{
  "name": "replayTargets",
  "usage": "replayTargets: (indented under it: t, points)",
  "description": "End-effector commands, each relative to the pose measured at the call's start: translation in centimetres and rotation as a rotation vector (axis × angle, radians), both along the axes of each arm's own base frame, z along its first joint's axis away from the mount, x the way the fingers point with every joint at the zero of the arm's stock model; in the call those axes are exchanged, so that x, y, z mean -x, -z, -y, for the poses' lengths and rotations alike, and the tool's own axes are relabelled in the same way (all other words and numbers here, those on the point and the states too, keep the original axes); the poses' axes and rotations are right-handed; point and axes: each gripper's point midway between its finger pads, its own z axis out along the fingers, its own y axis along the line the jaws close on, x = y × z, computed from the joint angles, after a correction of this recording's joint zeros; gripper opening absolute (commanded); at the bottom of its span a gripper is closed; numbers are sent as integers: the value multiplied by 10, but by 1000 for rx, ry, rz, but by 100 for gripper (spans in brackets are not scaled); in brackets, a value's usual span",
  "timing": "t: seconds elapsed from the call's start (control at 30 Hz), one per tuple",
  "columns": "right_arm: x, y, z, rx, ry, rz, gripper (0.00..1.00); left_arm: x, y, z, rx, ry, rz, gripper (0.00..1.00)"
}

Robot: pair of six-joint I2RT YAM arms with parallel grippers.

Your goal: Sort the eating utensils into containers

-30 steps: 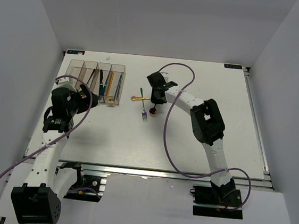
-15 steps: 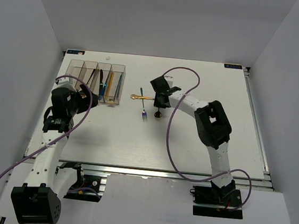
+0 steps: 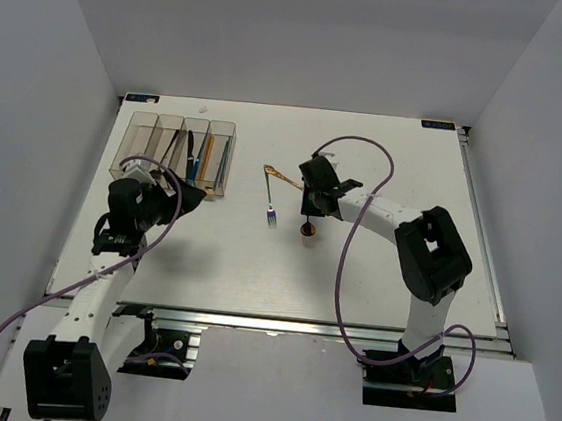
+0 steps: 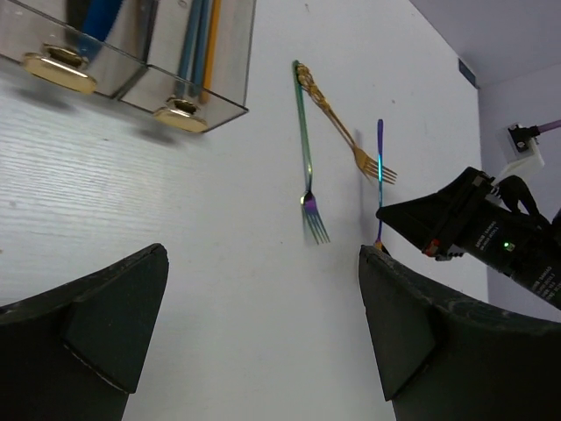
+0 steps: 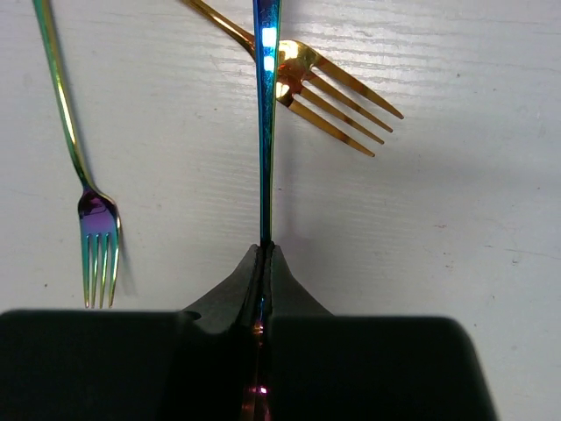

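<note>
**Right arm swung nearer, gold fork turned**

In the last second my right gripper (image 5: 263, 250) has shifted toward me, and the gold fork (image 5: 329, 92) has turned slantwise. The jaws pinch a slim iridescent blue utensil (image 5: 266, 132), which crosses the gold fork's neck. The green fork (image 5: 66, 132) lies apart to its left. My left gripper (image 4: 263, 333) hangs spread wide near the containers (image 3: 175, 149).

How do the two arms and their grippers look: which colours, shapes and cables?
The left arm and right arm have white links and black joint housings. A purple cable loops along each. The left gripper and right gripper have matt black, wedge-shaped fingers. A small green light glows on the right one's body.
</note>
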Motion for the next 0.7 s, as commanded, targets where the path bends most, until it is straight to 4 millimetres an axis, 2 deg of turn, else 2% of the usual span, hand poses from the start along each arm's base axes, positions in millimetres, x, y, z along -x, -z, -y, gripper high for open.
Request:
replayTargets:
  t: [0.0,0.07,0.13,0.17,0.2,0.23,0.27,0.33,0.4,0.43,0.47,0.57,0.67]
  points:
    - [-8,-25,-4,-42,-32,82,0,-5,-30,17,71,47,116,98]
    - [-6,-24,-3,-41,-39,80,0,-6,-34,25,105,56,137,98]
    - [-4,-27,-3,-44,-47,79,0,-1,-28,40,136,91,132,98]
    - [-1,-26,-3,-52,-55,77,0,-1,-35,53,169,121,162,98]
    - [2,-28,-6,-69,-67,78,0,1,-27,58,185,130,149,98]
    - [3,-37,-8,-91,-72,96,0,1,-35,71,219,154,178,98]
    - [8,-38,-11,-102,-90,95,0,2,-35,78,236,169,181,98]
    - [15,-55,-21,-147,-140,117,0,3,-36,94,275,196,195,98]
    - [30,-63,-34,-187,-207,116,0,3,-35,103,292,207,195,98]
    - [36,-78,-44,-232,-239,145,0,2,-35,110,302,216,196,98]
    - [43,-78,-48,-259,-265,136,0,2,-33,115,307,221,190,98]
    - [65,-95,-70,-362,-351,120,0,-1,-27,128,323,234,176,98]
    - [79,-106,-85,-384,-397,126,0,-3,-21,138,337,243,160,98]
